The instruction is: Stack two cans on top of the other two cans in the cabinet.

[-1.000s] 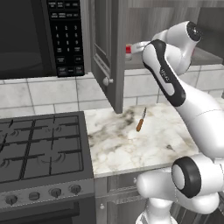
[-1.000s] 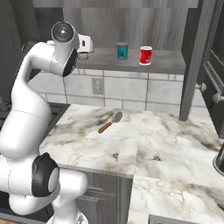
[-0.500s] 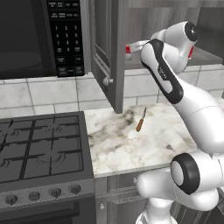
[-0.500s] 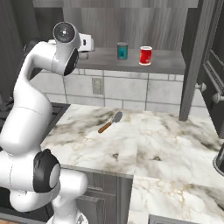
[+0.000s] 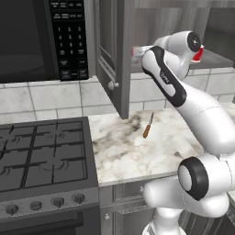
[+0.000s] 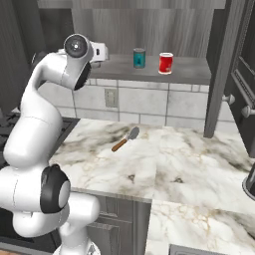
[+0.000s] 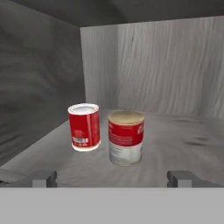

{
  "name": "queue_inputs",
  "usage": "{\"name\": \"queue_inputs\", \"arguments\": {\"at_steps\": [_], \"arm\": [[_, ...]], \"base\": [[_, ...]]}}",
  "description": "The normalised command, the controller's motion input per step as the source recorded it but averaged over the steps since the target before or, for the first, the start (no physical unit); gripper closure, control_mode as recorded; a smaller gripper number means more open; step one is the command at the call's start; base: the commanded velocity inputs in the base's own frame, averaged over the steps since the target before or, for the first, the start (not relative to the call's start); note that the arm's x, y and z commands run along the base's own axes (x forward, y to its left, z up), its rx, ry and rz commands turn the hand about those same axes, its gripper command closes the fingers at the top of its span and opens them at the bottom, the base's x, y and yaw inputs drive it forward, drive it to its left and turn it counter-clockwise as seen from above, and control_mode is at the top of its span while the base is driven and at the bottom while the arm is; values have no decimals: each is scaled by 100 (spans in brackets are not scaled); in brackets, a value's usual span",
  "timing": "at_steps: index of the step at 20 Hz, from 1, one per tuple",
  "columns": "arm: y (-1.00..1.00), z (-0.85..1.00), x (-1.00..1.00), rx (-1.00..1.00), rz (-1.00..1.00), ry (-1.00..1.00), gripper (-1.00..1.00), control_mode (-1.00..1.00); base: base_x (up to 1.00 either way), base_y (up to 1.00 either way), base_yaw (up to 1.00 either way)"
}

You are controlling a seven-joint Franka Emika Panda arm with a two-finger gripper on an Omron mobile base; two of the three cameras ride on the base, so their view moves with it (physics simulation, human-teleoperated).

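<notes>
From behind the arm on its left, the cabinet (image 5: pixel 120 55) hung beside the black microwave (image 5: pixel 43 39) with its panelled door swung out toward the room, the round knob (image 5: pixel 113 85) facing forward. A white arm (image 5: pixel 193 110) reached up to the shelf, its hand hidden behind its own elbow, and a bit of a red can (image 5: pixel 198 55) peeked out past the upper joint. Down on the marble counter (image 5: pixel 133 151) lay a small wooden-handled tool (image 5: pixel 148 125), beside the gas stove (image 5: pixel 43 158).

From the other side, a teal can (image 6: pixel 139 58) and a red can with a white band (image 6: pixel 166 63) stood upright on the shelf (image 6: pixel 189 69), close together but apart. The hand (image 6: pixel 99 52) sat at the shelf's left end, well apart from them.

Looking along the gripper (image 7: pixel 112 178), its fingertips (image 7: pixel 43 177) stood spread wide, grasping nothing. Ahead, inside the cabinet, two more red cans stood upright: a shorter red can (image 7: pixel 84 127) on the left, and just beside it, nearer, a can with a tan lid (image 7: pixel 126 137).
</notes>
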Motion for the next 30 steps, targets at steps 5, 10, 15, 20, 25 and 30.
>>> {"name": "queue_inputs", "arguments": {"at_steps": [5, 10, 15, 20, 25, 30], "arm": [[5, 0, 28, 0, 0, 10, -100, -100], [4, 0, 19, 0, 0, 16, -100, -100], [5, -5, 18, 1, 0, 3, -100, -100], [5, -15, 14, 0, 0, -3, -100, -100], [3, -13, 27, 0, 0, 0, -100, -100], [0, -2, 30, 1, 0, 0, -100, -100]], "base": [[0, 0, 0], [0, 0, 0], [0, 0, 0], [0, 0, 0], [0, 0, 0], [0, 0, 0]]}}
